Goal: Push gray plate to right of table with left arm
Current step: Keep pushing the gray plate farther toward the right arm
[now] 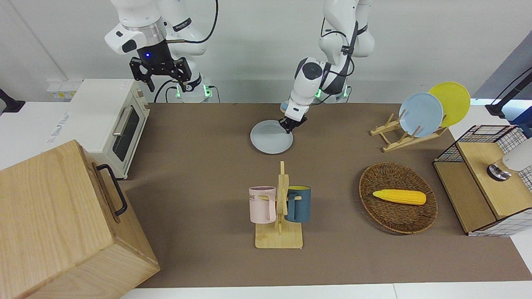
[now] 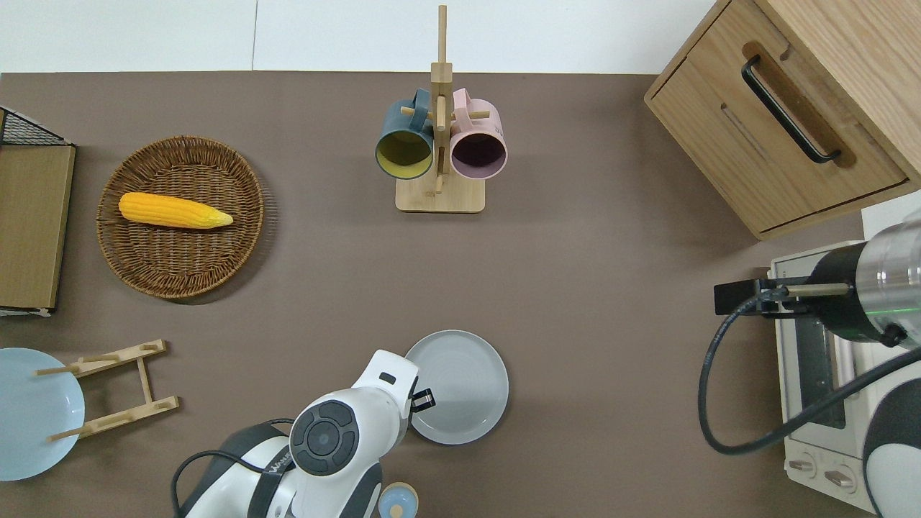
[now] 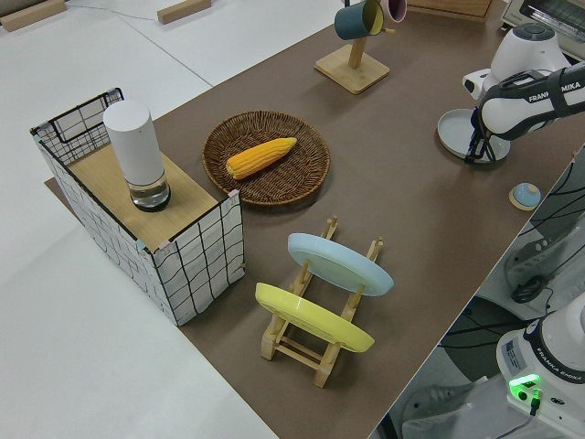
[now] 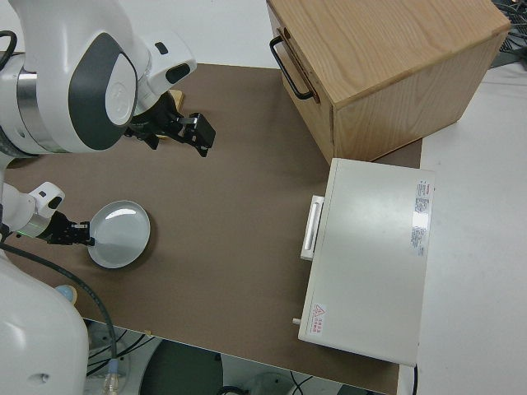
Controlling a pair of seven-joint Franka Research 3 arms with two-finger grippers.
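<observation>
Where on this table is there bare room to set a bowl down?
Widest bare patch: between the gray plate, the mug rack, the wooden box and the oven. Crowded: the left arm's end, with basket, plate rack and wire shelf.

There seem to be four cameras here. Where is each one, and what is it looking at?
Front: across the table, facing both arms; the left end effector touches the gray plate.
Overhead: straight down; the left arm is at the plate's rim, the right arm parked.
Left side: along the table, past the basket.
Right side: above the right arm, over the oven.
All four show the plate.
</observation>
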